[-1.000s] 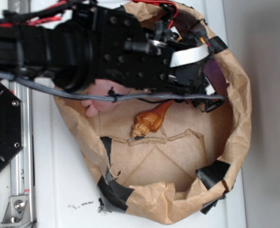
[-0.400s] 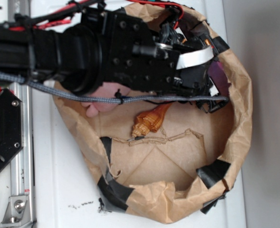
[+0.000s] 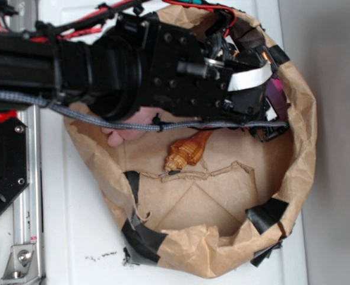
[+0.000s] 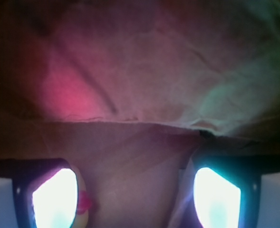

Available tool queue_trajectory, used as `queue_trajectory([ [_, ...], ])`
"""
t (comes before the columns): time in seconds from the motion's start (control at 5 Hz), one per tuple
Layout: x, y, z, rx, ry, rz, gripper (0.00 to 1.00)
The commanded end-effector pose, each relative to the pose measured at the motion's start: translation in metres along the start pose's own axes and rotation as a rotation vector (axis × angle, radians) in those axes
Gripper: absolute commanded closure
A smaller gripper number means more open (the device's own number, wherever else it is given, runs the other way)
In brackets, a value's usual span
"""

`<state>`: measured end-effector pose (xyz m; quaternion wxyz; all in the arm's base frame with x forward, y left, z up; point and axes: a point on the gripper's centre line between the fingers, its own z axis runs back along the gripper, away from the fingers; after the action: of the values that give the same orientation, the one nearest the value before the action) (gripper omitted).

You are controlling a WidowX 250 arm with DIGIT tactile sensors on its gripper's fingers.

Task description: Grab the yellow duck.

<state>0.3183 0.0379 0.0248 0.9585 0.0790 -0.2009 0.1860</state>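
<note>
- The arm (image 3: 103, 71) reaches level across the paper bag (image 3: 293, 178).
- The hand (image 4: 135, 194) stands released, fingers (image 4: 54, 194) apart, yellow duck (image 4: 82, 202) beside one.

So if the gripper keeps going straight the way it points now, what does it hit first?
Most likely the brown paper of the bag, which fills the wrist view ahead of the open jaws. Depth is unclear. The duck sits low by one finger, off that line, and hardly shows.
</note>
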Motion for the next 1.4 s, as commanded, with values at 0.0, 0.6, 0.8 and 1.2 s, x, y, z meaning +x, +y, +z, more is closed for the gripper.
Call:
queue_trajectory([
  [0.0, -0.037, -0.023, -0.012, -0.024, 0.092, -0.142, 0.0],
  [0.6, -0.074, -0.055, 0.0, -0.121, 0.173, -0.245, 0.0],
  [0.8, -0.077, -0.058, 0.004, -0.124, 0.15, -0.27, 0.0],
  [1.2, -0.041, -0.018, 0.024, -0.079, 0.006, -0.136, 0.0],
])
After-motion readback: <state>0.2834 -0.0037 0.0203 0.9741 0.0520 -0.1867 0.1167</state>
